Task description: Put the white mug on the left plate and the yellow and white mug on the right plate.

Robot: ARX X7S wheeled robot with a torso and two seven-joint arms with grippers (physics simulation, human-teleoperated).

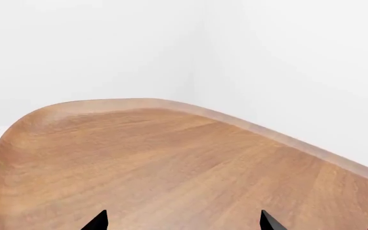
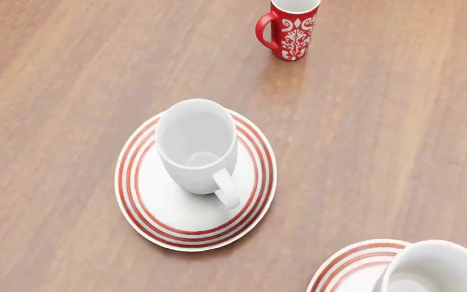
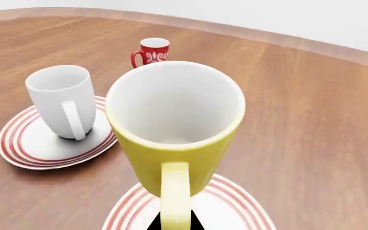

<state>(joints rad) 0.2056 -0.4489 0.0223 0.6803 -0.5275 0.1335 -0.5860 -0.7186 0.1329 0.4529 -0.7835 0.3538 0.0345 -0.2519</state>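
Recording the white mug (image 2: 194, 146) standing upright on the left plate (image 2: 168, 216), handle pointing toward the robot. Noting the yellow and white mug (image 3: 174, 124) held upright above the right plate (image 3: 235, 206), handle facing the right wrist camera. Logging the left gripper (image 1: 184, 221) hanging over the bare wooden table (image 1: 158, 163), fingertips spread, nothing between them. Marking the right gripper (image 3: 173, 225) as only dark tips flanking that handle; they are pinching it. Seeing a red patterned mug (image 2: 292, 27) standing apart, farther back.

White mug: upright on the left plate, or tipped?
Upright. The white mug stands inside the left plate, mouth up, handle out sideways; the right wrist view agrees.
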